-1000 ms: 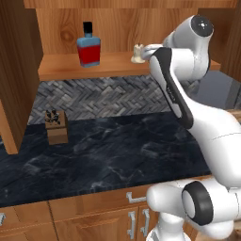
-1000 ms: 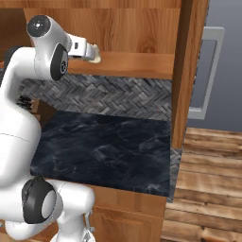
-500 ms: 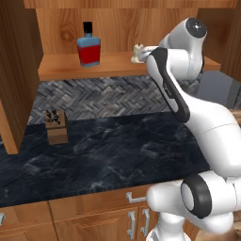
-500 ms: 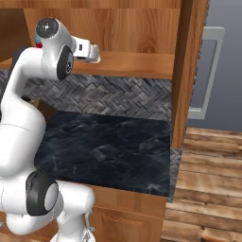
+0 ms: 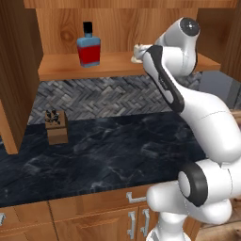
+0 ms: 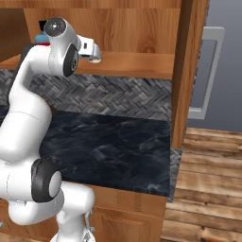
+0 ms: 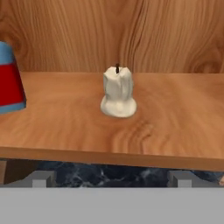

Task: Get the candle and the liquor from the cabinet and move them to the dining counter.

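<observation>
The cream-white candle (image 7: 117,92) stands upright on the cabinet's wooden shelf (image 7: 175,127), dead ahead in the hand view and a short way back from the shelf's front edge. My gripper (image 7: 111,179) is open, its two fingertips spread wide and low in front of that edge, with nothing between them. The liquor bottle (image 5: 88,47), red with light blue shoulders and a black cap, stands on the same shelf to the candle's left, its edge (image 7: 9,81) showing in the hand view. From the right base view my hand (image 6: 93,51) reaches over the shelf front.
Under the shelf lies a black counter (image 5: 117,155) backed by grey herringbone tiles (image 5: 103,94), with a brown knife block (image 5: 55,128) at its left. Cabinet side panels (image 6: 189,71) close in the shelf on both sides. A grey appliance door (image 6: 210,71) is at the right.
The arm's upper joints have swung a little and the hand has edged slightly forward toward the shelf. Candle and bottle stay put.
</observation>
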Controlling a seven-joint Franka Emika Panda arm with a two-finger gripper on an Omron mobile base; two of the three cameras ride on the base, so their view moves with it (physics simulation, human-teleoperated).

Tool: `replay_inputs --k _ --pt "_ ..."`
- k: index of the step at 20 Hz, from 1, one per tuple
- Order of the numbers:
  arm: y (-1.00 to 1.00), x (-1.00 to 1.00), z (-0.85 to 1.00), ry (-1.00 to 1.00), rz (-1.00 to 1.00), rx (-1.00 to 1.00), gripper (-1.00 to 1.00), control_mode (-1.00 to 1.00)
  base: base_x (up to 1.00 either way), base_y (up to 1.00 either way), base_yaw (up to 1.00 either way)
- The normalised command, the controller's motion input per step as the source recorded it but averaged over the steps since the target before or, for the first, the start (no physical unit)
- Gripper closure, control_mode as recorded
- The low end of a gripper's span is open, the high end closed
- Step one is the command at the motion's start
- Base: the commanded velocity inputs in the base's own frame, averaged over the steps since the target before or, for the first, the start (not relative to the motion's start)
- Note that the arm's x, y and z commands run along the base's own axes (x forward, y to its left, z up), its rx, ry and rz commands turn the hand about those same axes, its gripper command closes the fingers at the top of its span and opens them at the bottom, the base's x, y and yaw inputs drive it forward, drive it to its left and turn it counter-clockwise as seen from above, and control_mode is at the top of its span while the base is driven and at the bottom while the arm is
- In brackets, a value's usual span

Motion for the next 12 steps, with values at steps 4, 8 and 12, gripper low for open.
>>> replay_inputs --k 4,8,12 --pt "0.0 0.31 -0.01 0.0 0.01 0.0 -1.0 -1.0 0.0 0.0 0.0" --pt "0.0 0.28 -0.01 0.0 0.01 0.0 -1.0 -1.0 0.0 0.0 0.0" --pt "0.0 0.23 -0.09 0.0 0.0 0.0 -1.0 -1.0 0.0 0.0 0.0"
